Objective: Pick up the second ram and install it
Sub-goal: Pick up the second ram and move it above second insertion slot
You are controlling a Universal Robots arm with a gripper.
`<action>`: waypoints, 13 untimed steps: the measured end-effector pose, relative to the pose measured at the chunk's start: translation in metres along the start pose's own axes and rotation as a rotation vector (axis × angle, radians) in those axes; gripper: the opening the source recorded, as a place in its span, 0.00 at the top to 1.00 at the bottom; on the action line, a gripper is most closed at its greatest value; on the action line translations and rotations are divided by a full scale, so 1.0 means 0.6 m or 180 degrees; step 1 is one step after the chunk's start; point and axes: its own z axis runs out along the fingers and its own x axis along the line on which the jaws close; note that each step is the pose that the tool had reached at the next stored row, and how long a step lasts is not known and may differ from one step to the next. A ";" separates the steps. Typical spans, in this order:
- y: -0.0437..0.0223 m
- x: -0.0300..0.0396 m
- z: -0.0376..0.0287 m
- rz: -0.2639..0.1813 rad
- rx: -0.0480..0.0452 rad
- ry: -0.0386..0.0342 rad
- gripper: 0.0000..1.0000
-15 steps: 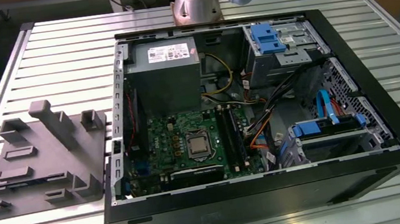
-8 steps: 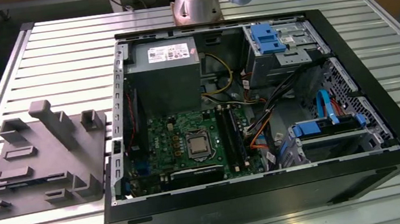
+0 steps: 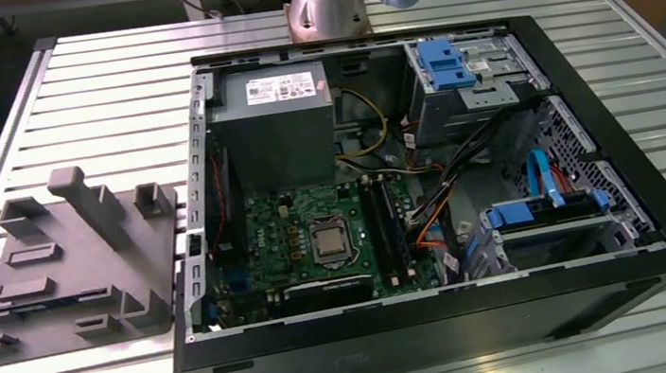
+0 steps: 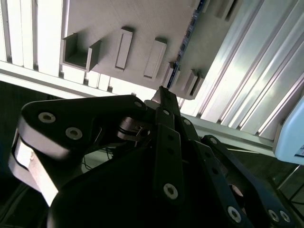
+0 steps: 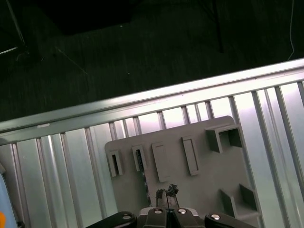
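Observation:
The second ram [image 4: 186, 40] is a thin dark stick standing on edge in a slot of the grey moulded tray [image 4: 142, 19]. In the first wrist view the ram [image 5: 139, 160] shows as a dark sliver in one of the tray's [image 5: 199, 190] slots. My gripper [image 5: 166, 192] hangs well above the tray, close to the ram's line, with its fingertips [image 4: 163, 93] together and nothing between them. In the exterior view the tray [image 3: 65, 277] lies at the left of the open computer case [image 3: 452, 324], and the long black memory sockets [image 3: 385, 223] run beside the processor.
The slatted metal table [image 3: 105, 90] carries the tray and the case. The arm's base [image 3: 330, 6] stands behind the case. Inside are a power supply [image 3: 271, 118], blue drive brackets [image 3: 443, 63] and loose cables [image 3: 437, 202]. The table's edge [image 5: 142, 102] borders dark floor.

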 end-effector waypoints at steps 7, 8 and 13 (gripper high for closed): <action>-0.001 0.000 0.005 -0.0040 -0.0001 0.0001 0.89; -0.001 0.000 0.005 -0.0045 -0.0001 0.0002 0.89; -0.001 0.000 0.009 -0.0071 -0.0002 0.0003 0.89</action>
